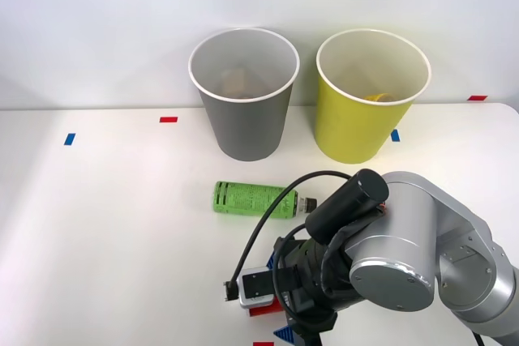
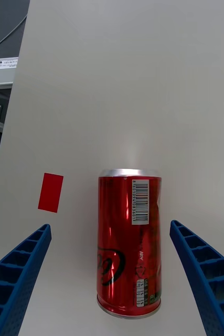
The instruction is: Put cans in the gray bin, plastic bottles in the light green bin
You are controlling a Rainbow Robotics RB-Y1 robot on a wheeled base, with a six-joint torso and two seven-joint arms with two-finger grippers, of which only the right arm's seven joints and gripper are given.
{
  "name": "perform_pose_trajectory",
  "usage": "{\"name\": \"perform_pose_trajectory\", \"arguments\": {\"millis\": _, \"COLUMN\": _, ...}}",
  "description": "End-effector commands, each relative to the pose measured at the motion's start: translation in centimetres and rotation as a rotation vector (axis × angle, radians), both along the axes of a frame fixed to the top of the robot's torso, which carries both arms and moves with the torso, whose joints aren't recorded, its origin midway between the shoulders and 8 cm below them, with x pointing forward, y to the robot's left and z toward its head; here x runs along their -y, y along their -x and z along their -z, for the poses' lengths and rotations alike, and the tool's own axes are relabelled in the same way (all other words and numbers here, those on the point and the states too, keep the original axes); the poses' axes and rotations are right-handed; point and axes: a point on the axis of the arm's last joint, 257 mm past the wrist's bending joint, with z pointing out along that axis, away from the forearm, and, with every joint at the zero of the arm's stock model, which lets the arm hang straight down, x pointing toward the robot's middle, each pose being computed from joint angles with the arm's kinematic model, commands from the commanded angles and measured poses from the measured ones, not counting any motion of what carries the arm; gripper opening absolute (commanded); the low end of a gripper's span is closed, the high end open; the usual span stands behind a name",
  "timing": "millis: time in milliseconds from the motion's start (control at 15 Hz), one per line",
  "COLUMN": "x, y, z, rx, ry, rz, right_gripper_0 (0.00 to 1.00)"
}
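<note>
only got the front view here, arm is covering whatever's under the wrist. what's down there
Observer: The red can lies on its side on the table, between the right gripper's open blue fingers, touching neither.
Operator: which way is it pointing
Observer: Its length runs along the fingers, the silver end pointing away from the wrist camera.
Operator: anything else near it
Observer: A red tape mark sits on the table beside the can, apart from it.
Operator: label side up?
Observer: Yes, the white barcode patch faces the wrist camera.
</note>
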Motion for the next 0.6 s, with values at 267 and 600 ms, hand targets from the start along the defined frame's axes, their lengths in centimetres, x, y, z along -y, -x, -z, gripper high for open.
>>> {"name": "perform_pose_trajectory", "arguments": {"millis": 267, "x": -0.9, "y": -0.2, "z": 1.6, "rx": -0.014, "ry": 0.021, "rz": 0.009, "right_gripper_0": 0.77}}
{"name": "perform_pose_trajectory", "arguments": {"millis": 600, "x": -1.7, "y": -1.0, "z": 3.1, "rx": -0.023, "ry": 0.042, "rz": 0.027, "right_gripper_0": 0.77}}
